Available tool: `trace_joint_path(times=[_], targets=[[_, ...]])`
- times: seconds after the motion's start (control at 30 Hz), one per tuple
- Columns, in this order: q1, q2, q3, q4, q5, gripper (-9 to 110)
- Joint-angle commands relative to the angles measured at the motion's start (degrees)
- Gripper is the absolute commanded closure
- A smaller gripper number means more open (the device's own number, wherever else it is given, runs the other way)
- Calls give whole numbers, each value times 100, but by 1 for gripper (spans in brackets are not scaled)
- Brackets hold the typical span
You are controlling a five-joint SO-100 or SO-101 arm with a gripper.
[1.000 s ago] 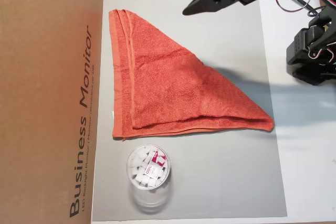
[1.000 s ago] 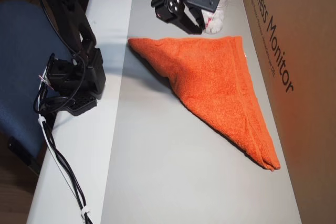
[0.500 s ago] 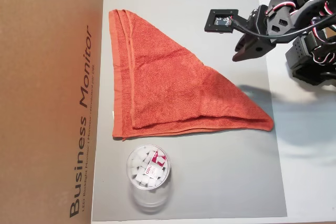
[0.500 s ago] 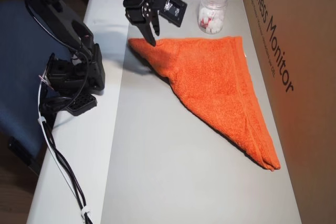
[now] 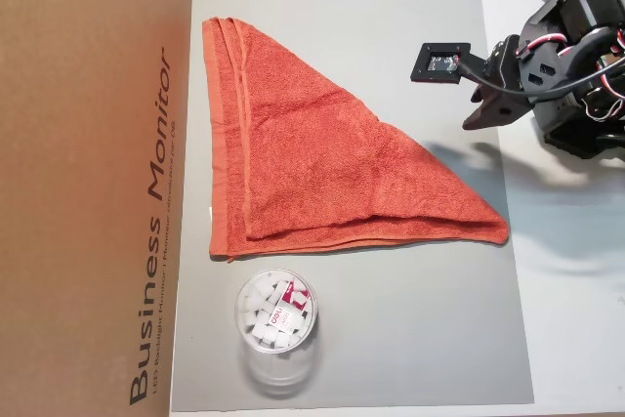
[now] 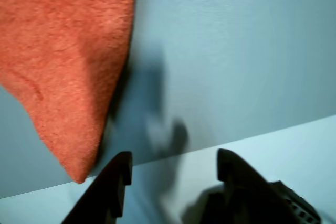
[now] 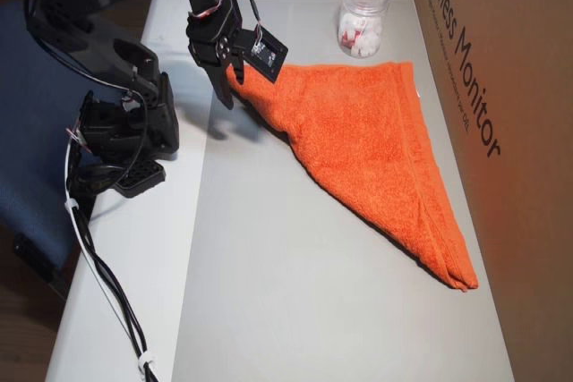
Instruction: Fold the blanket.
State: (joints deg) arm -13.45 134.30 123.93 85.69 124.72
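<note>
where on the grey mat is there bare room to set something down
Bare mat lies between the blanket and the mat's edge, right of the tub in an overhead view. It is tight where the gripper hangs by the blanket's corner.

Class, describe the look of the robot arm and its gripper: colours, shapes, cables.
The arm is built of black blocky segments, with thin red, white and black wires looping along it. Its gripper has two black, tapered fingers, and a small square black camera module sits beside it.

Triangle-folded blanket (image 7: 376,145) on grey mat (image 7: 269,275) — fingers (image 7: 221,91) beside its corner.
</note>
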Motion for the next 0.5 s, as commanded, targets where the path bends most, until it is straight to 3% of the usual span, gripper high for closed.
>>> trace_joint_path(times=[0.0, 0.47], targets=[[-176, 141, 141, -387, 290, 82], [-1310, 141, 1468, -1775, 958, 82]])
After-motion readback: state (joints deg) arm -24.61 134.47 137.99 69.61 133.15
